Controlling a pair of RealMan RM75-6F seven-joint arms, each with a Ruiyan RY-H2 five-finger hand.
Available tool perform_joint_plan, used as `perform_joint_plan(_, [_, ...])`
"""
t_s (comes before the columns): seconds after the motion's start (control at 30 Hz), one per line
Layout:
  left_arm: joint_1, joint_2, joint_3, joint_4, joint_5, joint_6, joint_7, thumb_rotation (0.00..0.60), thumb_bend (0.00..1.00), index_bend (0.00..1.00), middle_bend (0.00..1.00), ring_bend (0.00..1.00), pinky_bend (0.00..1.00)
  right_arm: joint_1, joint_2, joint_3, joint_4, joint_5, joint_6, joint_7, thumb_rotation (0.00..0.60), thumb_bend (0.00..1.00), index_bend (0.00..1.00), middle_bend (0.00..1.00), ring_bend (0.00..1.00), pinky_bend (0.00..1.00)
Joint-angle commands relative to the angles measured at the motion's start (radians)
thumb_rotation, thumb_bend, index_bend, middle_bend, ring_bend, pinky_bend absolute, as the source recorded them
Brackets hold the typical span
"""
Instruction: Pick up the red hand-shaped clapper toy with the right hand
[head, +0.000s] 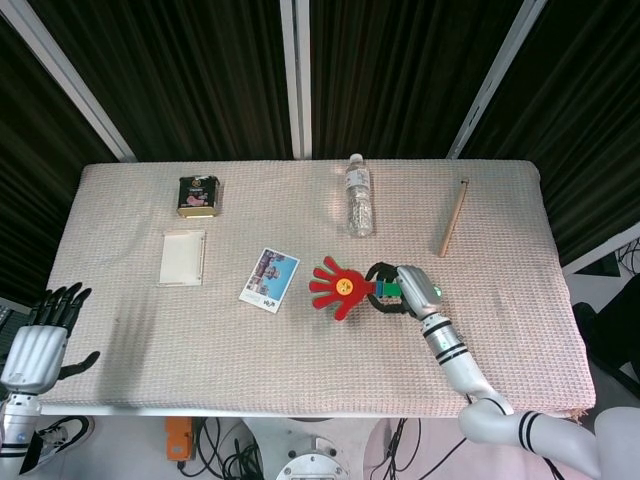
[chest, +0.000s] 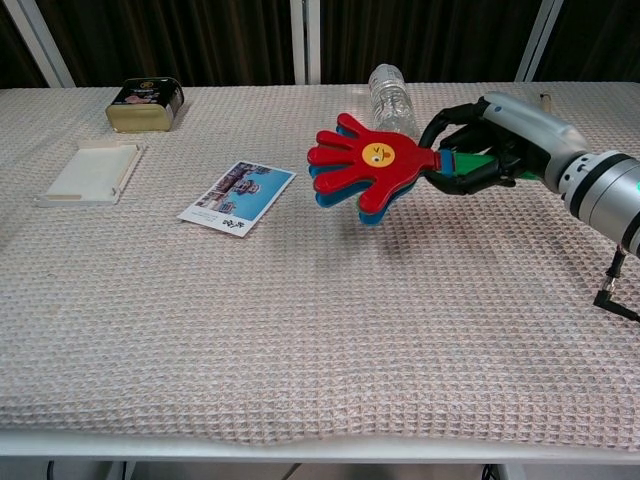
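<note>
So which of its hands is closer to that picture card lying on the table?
Right. The right hand, holding the clapper toy, is just beside the card; the left hand is at the table's near-left corner.

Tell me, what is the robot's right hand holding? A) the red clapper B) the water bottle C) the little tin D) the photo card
A: the right hand grips the handle of the red clapper and holds it up above the table, while the bottle, card and tin lie untouched.
</note>
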Motion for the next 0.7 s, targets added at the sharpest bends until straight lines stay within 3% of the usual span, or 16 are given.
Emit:
perform_joint_plan(0.03, [0.001, 0.000, 0.000, 0.002, 0.000, 0.001, -0.003, 0.600, 0.16, 0.01, 0.00, 0.00, 0.00, 0.041, 0.019, -0.027, -0.003, 0.016, -0.113, -0.045, 0.600, 0.13, 0.32, 0.30, 0.15, 0.38])
perform_joint_plan(0.07, [0.002, 0.000, 0.001, 0.003, 0.000, 0.002, -0.004, 0.600, 0.16, 0.01, 0.00, 0.00, 0.00, 0.049, 0.029, -0.032, -0.008, 0.020, -0.135, -0.058, 0.600, 0.05, 0.14, 0.14, 0.04, 0.18])
perform_joint_plan(0.1, [0.003, 0.000, 0.001, 0.004, 0.000, 0.003, -0.005, 0.600, 0.16, 0.01, 0.00, 0.00, 0.00, 0.049, 0.030, -0.027, -0.012, 0.028, -0.131, -0.072, 0.600, 0.01, 0.04, 0.04, 0.00, 0.05])
perform_joint_plan(0.13, [0.004, 0.001, 0.001, 0.005, -0.001, 0.004, -0.006, 0.600, 0.16, 0.01, 0.00, 0.00, 0.00, 0.044, 0.025, -0.021, -0.013, 0.032, -0.112, -0.079, 0.600, 0.00, 0.00, 0.00, 0.00, 0.01])
perform_joint_plan(0.33, [0.008, -0.001, 0.001, 0.009, 0.000, 0.009, -0.013, 0.600, 0.16, 0.01, 0.00, 0.00, 0.00, 0.008, 0.074, -0.021, -0.074, -0.005, -0.026, -0.083, 0.600, 0.00, 0.00, 0.00, 0.00, 0.00])
perform_joint_plan(0.53, [0.012, -0.001, 0.002, 0.005, 0.003, 0.015, -0.010, 0.600, 0.16, 0.01, 0.00, 0.00, 0.00, -0.094, 0.239, -0.076, -0.196, -0.144, 0.163, -0.074, 0.600, 0.00, 0.00, 0.00, 0.00, 0.00])
perform_joint_plan(0.7, [0.012, 0.003, 0.001, -0.011, 0.002, 0.015, 0.001, 0.600, 0.16, 0.01, 0.00, 0.00, 0.00, -0.241, 0.360, -0.145, -0.210, -0.159, 0.337, -0.289, 0.600, 0.00, 0.00, 0.00, 0.00, 0.00])
